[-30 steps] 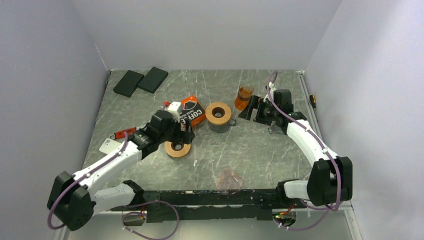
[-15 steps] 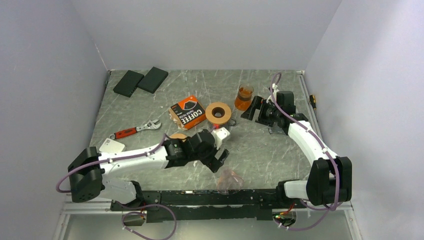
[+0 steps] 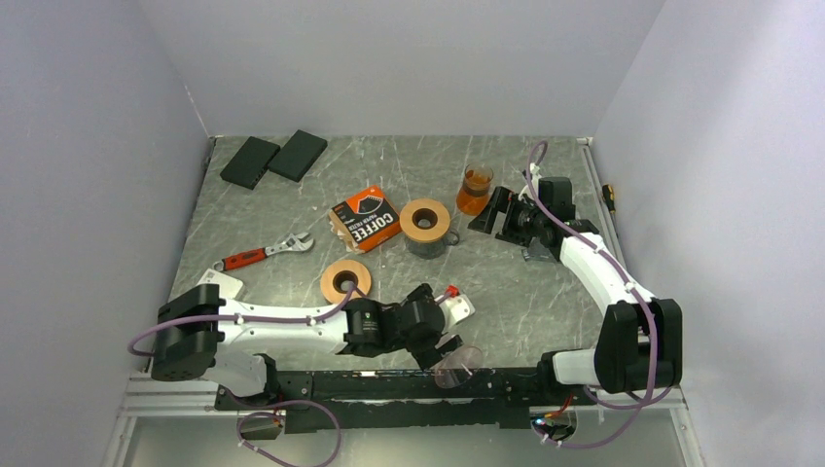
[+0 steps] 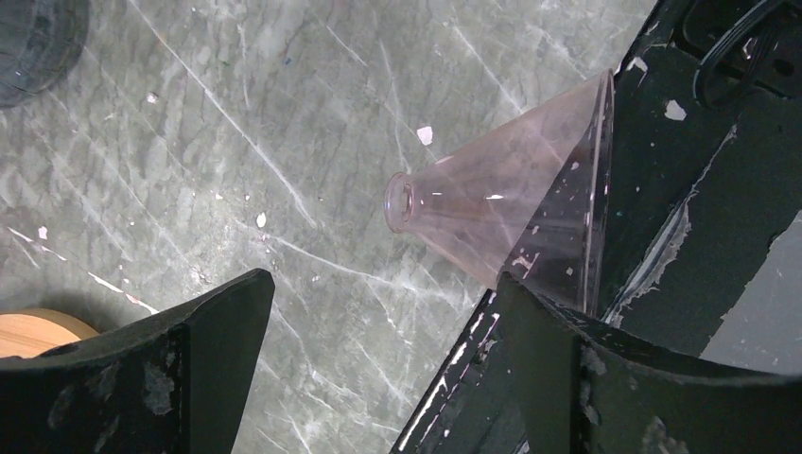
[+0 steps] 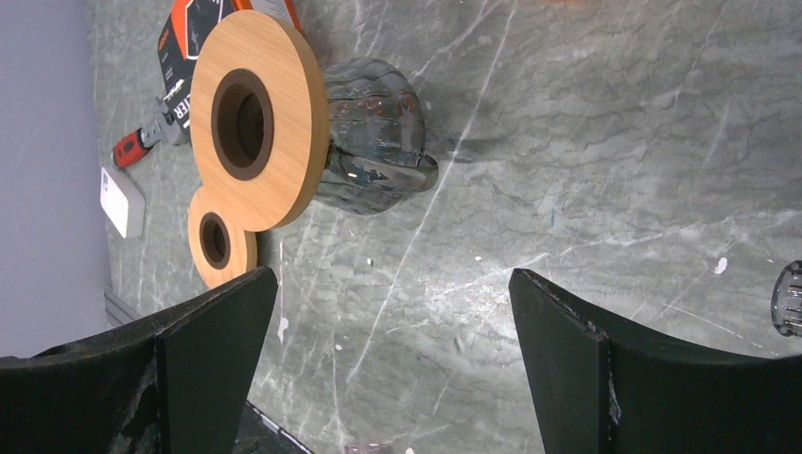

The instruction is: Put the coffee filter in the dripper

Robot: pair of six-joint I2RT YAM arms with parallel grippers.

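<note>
The orange coffee filter box (image 3: 367, 218) lies at mid-table, apart from both grippers. A clear pinkish cone dripper (image 3: 455, 359) lies on its side at the near edge; in the left wrist view (image 4: 511, 218) its wide mouth hangs over the black rail. My left gripper (image 3: 445, 343) is open and empty, right beside the cone, its right finger (image 4: 605, 378) close to the rim. A glass vessel with a wooden collar (image 3: 426, 225) stands at the centre and shows in the right wrist view (image 5: 260, 118). My right gripper (image 3: 484, 214) is open and empty, to its right.
A loose wooden ring (image 3: 345, 280), a red-handled wrench (image 3: 263, 253) and a white card (image 3: 219, 284) lie on the left. A glass of orange liquid (image 3: 475, 188) stands next to the right gripper. Two black blocks (image 3: 272, 158) sit at the back left. The black rail (image 4: 719, 189) borders the near edge.
My left arm has swung from the filter box, past the wooden ring, down to the near edge beside the cone. The cone has shifted slightly toward the rail. The right arm is almost still.
</note>
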